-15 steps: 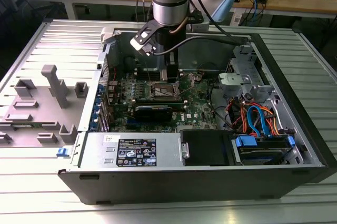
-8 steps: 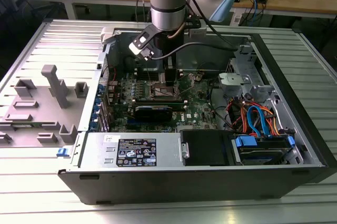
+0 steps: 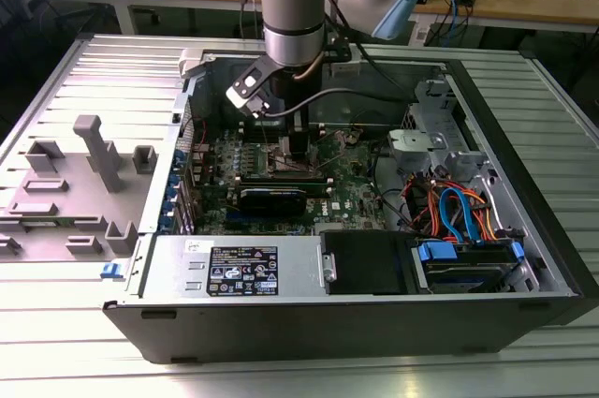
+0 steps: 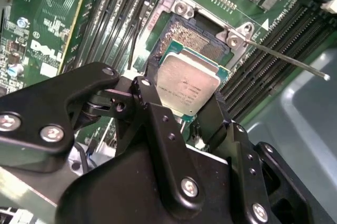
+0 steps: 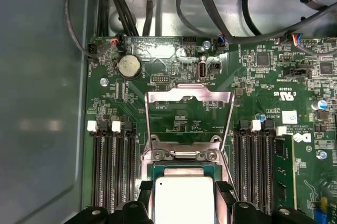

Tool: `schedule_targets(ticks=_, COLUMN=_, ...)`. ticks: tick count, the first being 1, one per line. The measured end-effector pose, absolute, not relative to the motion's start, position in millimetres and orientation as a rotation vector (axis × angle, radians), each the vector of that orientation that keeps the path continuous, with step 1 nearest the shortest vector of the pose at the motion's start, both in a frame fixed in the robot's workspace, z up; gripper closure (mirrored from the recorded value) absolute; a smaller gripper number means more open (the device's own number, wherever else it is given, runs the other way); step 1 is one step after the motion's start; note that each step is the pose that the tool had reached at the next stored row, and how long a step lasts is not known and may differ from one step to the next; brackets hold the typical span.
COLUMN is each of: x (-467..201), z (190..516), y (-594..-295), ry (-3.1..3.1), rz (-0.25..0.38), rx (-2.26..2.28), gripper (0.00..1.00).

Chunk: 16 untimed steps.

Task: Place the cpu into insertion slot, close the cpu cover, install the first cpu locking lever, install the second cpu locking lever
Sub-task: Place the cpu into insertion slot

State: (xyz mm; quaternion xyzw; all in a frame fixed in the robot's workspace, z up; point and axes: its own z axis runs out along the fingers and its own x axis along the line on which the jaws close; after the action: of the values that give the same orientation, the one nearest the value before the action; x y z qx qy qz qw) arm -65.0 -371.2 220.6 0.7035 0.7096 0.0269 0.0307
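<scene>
My gripper (image 4: 181, 103) is shut on the cpu (image 4: 188, 79), a flat square chip with a silver-grey top, one black finger on each of two opposite edges. The chip hangs just over the insertion slot (image 4: 196, 37), whose pin field shows beyond its far edge. In the first wrist view the cpu (image 5: 183, 192) sits between the fingers (image 5: 145, 195), and the cpu cover (image 5: 188, 97) stands swung open behind the socket. A thin locking lever (image 4: 287, 59) sticks out free beside the socket. The exterior view has the gripper (image 3: 298, 156) low over the green motherboard (image 3: 351, 187).
Black memory slots (image 5: 113, 171) flank the socket on both sides. The open computer case (image 3: 505, 136) holds a power supply (image 3: 234, 267), a drive bay with blue, orange and red cables (image 3: 459, 211), and black cables (image 5: 158, 2). A grey fixture plate (image 3: 75, 183) lies on the exterior view's left.
</scene>
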Motion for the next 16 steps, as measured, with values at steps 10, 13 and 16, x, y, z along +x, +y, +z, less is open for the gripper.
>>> schedule_targets(ticks=10, x=-65.9, z=213.5, y=-372.1, ry=2.182, rz=0.087, rx=2.180, gripper=0.46)
schedule_targets(ticks=13, x=-66.9, z=209.6, y=-372.1, ry=2.195, rz=0.087, rx=2.167, gripper=0.46)
schedule_targets(ticks=16, x=-68.6, z=207.6, y=-372.2, ry=2.223, rz=0.088, rx=2.139, gripper=0.46)
